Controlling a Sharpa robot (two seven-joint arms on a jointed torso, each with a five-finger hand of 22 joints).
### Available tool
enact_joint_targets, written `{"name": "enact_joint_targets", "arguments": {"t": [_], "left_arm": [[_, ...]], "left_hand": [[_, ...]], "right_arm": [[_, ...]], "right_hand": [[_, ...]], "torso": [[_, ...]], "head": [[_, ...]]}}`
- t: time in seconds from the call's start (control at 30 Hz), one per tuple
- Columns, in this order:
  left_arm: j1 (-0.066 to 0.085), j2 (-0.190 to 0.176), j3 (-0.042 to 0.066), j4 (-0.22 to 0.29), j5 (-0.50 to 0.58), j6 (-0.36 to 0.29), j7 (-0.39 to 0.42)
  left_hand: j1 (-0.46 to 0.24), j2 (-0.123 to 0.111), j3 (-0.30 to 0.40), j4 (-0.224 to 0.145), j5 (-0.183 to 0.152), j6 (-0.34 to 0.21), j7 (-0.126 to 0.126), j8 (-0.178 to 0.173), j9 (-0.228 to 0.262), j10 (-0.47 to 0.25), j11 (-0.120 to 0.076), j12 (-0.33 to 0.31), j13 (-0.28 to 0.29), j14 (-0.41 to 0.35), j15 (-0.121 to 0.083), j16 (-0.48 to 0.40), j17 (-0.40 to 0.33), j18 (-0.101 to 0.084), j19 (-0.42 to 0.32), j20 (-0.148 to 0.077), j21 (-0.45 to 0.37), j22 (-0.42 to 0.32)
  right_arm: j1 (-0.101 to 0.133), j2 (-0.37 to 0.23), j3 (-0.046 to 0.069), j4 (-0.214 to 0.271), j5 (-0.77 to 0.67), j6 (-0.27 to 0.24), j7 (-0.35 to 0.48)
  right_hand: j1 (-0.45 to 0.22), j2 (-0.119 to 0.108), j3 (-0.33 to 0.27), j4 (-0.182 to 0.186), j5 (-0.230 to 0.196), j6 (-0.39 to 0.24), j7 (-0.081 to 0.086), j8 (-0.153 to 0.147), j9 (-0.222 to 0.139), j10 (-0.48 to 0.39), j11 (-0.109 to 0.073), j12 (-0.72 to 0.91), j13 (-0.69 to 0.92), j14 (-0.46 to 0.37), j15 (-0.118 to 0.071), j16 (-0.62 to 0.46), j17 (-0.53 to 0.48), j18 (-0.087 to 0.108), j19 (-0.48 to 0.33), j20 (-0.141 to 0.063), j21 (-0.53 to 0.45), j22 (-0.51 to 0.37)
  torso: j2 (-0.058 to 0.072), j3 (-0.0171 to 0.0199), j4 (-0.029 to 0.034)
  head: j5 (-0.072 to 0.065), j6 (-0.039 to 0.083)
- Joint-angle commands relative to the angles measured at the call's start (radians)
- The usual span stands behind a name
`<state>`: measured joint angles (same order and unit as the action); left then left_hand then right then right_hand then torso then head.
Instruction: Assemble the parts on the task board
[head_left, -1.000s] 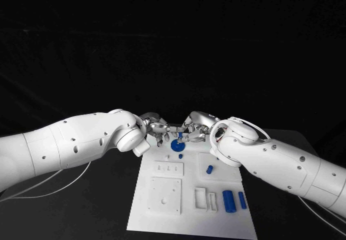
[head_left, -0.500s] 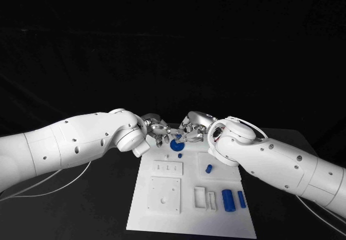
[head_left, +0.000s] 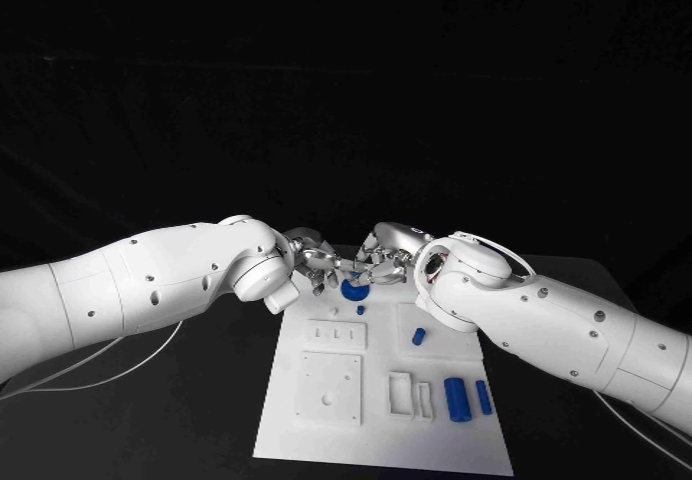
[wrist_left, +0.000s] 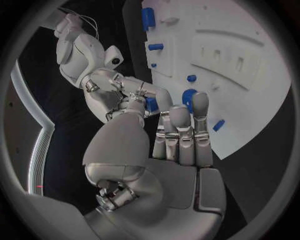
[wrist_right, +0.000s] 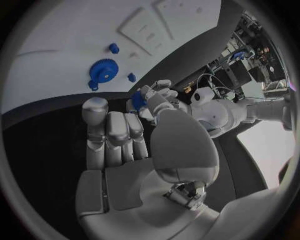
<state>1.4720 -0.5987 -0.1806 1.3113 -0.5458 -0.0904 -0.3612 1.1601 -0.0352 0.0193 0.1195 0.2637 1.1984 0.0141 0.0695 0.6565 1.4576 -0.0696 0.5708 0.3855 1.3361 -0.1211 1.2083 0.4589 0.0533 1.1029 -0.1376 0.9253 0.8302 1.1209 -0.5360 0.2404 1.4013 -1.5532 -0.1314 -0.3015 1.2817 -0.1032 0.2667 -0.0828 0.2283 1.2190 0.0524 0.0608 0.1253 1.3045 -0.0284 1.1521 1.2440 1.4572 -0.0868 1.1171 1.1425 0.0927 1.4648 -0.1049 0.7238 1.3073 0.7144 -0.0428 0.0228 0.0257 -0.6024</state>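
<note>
A: From the head, where are the hands?
B: The left hand (head_left: 315, 262) and right hand (head_left: 384, 262) are meeting over the task board (head_left: 378, 440), near the blue gear (head_left: 353, 291).

A: At the left wrist?
B: Both hands are pinching one small blue part (wrist_left: 150, 104).

A: At the right wrist?
B: They are pinching it together there too.

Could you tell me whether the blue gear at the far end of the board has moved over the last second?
No. The blue gear sits at the same spot on the white board, beyond the small blue peg.
</note>
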Motion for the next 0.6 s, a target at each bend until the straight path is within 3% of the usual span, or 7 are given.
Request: {"name": "enact_joint_targets", "arguments": {"t": [0.03,0.07,0.3,0.5,0.57,0.6], "left_arm": [[0.002,0.002,0.0,0.001,0.007,0.016,-0.004],[0.002,0.002,0.0,0.001,0.009,0.016,-0.003],[0.002,0.003,0.0,0.0,0.014,0.019,0.0],[0.002,0.005,0.0,-0.004,0.022,0.018,0.003],[0.002,0.006,0.0,-0.004,0.023,0.018,0.004],[0.002,0.006,0.0,-0.004,0.023,0.018,0.004]], "left_hand": [[0.02,0.029,0.0,-0.026,0.061,-0.005,-0.01,-0.003,-0.001,-0.006,-0.005,0.002,0.001,-0.004,-0.001,0.003,-0.001,-0.009,0.006,-0.002,-0.007,0.005],[0.03,0.039,0.003,-0.039,0.09,-0.008,-0.011,-0.004,-0.003,-0.007,-0.005,0.001,0.0,-0.005,-0.002,0.003,-0.002,-0.009,0.006,-0.002,-0.009,0.006],[0.063,0.074,0.038,-0.106,0.205,-0.017,-0.012,-0.003,-0.011,-0.008,-0.006,-0.002,-0.001,-0.005,-0.002,0.003,-0.001,-0.011,0.007,-0.003,-0.015,0.02],[0.058,0.097,0.101,-0.168,0.268,-0.026,-0.004,-0.002,0.002,-0.007,-0.004,-0.008,-0.005,-0.006,-0.001,0.003,-0.002,-0.01,0.006,-0.002,-0.023,0.035],[0.048,0.101,0.131,-0.193,0.274,-0.028,-0.002,-0.002,0.008,-0.007,-0.002,-0.009,-0.006,-0.007,0.0,0.003,-0.002,-0.008,0.006,-0.002,-0.025,0.042],[0.058,0.11,0.177,-0.212,0.188,-0.032,0.0,-0.004,0.008,-0.008,-0.002,-0.012,-0.007,-0.007,-0.002,0.003,-0.001,-0.008,0.006,-0.003,-0.026,0.045]], "right_arm": [[0.0,0.003,0.001,0.0,-0.016,0.02,0.001],[0.0,0.003,0.001,0.0,-0.016,0.021,0.001],[0.0,0.004,0.001,0.0,-0.017,0.023,0.001],[0.0,0.005,0.0,-0.002,-0.017,0.026,0.0],[0.0,0.005,0.0,-0.003,-0.017,0.026,0.0],[0.0,0.005,0.0,-0.003,-0.017,0.026,0.0]], "right_hand": [[0.003,-0.009,-0.001,0.007,0.006,0.005,-0.001,0.003,0.001,0.004,-0.003,-0.006,-0.001,0.001,-0.007,-0.004,-0.001,-0.01,0.052,-0.008,-0.003,0.084],[0.003,-0.009,-0.001,0.007,0.006,0.005,-0.001,0.003,0.001,0.004,-0.003,-0.006,-0.001,0.001,-0.007,-0.004,-0.001,-0.01,0.052,-0.008,-0.003,0.084],[0.003,-0.009,-0.001,0.007,0.006,0.005,-0.001,0.003,0.001,0.004,-0.003,-0.006,-0.001,0.001,-0.007,-0.004,-0.001,-0.01,0.052,-0.008,-0.003,0.084],[0.003,-0.009,-0.001,0.007,0.006,0.005,-0.001,0.003,0.001,0.004,-0.003,-0.006,-0.001,0.001,-0.007,-0.004,-0.001,-0.01,0.052,-0.008,-0.003,0.084],[0.003,-0.009,-0.001,0.007,0.006,0.005,-0.001,0.003,0.001,0.004,-0.003,-0.006,-0.001,0.001,-0.007,-0.004,-0.001,-0.01,0.052,-0.008,-0.003,0.084],[0.003,-0.009,-0.001,0.007,0.006,0.005,-0.001,0.003,0.001,0.004,-0.003,-0.006,-0.001,0.001,-0.007,-0.004,-0.001,-0.01,0.052,-0.008,-0.003,0.084]], "torso": [[-0.001,0.0004,0.0003],[0.0,0.0005,0.0005],[0.0,0.0004,0.0002],[0.0,-0.0003,-0.0009],[0.0,0.0001,-0.0003],[0.0,0.0005,0.0]], "head": [[0.002,0.002],[0.002,0.002],[0.003,0.0],[0.002,-0.001],[0.002,-0.001],[0.002,-0.001]]}}
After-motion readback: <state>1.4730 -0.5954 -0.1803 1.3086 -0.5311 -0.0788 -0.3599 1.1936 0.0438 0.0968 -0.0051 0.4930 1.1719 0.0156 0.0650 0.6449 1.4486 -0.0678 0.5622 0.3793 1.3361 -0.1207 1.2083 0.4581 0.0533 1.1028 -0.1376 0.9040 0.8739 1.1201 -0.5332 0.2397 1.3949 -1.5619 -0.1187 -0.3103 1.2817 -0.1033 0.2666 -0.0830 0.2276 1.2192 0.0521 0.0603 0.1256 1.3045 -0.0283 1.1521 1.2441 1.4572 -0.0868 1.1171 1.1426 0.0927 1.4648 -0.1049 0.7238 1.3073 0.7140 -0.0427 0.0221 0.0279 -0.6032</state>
